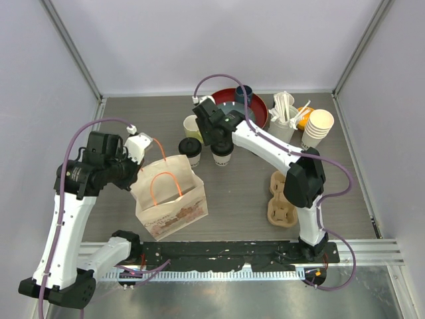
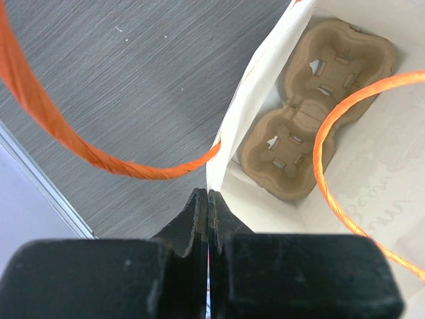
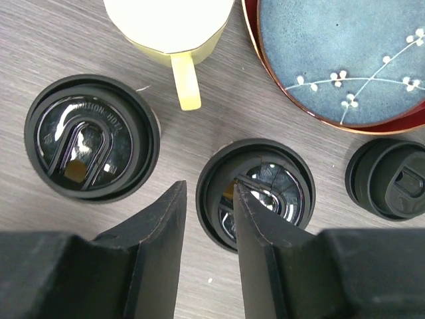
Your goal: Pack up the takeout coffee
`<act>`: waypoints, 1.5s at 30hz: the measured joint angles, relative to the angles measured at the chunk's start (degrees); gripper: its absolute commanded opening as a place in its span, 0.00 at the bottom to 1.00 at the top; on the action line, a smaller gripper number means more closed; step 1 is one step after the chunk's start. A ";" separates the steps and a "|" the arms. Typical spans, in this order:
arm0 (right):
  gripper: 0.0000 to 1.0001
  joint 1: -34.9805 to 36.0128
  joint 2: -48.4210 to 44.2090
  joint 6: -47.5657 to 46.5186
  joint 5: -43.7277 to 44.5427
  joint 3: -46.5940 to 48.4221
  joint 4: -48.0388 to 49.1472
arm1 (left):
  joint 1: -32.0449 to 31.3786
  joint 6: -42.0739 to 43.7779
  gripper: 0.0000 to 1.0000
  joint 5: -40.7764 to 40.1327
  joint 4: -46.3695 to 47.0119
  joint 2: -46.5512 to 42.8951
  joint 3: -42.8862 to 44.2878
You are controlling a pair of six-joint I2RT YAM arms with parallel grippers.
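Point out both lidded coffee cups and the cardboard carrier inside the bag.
first cup [image 3: 275, 181]: right wrist view, picture centre, on its black lid.
second cup [image 3: 89, 146]: right wrist view, at left, on the middle of its lid.
cardboard carrier [image 2: 309, 113]: left wrist view, on the ridge between its wells.

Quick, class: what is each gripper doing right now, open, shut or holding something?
Left gripper: shut on the paper bag at its rim.
Right gripper: open, over a lidded coffee cup, not gripping it.
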 measured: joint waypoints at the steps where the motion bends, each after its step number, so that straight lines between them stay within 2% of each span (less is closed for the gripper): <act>1: 0.38 0.09 0.87 0.09 0.42 0.79 -0.28 | 0.00 0.02 0.00 0.09 0.00 0.00 0.00; 12: 0.37 0.55 5.05 0.31 5.16 2.69 -3.13 | 0.00 1.07 0.00 0.92 -0.02 -0.31 0.00; 18: 0.31 0.83 5.53 0.35 5.14 2.69 -3.23 | 0.00 1.25 0.00 1.14 -0.02 -0.33 0.00; 21: 0.25 0.92 5.57 0.33 5.16 2.69 -3.48 | 0.00 1.27 0.00 1.25 -0.02 -0.33 0.00; 24: 0.13 0.92 5.60 0.35 5.20 2.69 -3.56 | 0.00 1.29 0.00 1.29 -0.02 -0.35 0.00; 25: 0.06 0.92 5.60 0.46 5.22 2.69 -3.56 | 0.00 1.31 0.00 1.31 -0.02 -0.39 0.00; 27: 0.01 0.92 5.60 0.42 5.57 2.69 -3.58 | 0.00 1.31 0.00 1.49 -0.02 -0.46 0.00; 37: 0.01 0.92 4.33 0.46 4.85 2.56 -5.99 | 0.00 1.66 0.00 5.11 -0.02 -0.57 0.02; 45: 0.01 1.84 -8.85 -1.70 2.67 4.02 -13.84 | 0.02 1.77 0.00 13.25 -0.20 0.61 0.68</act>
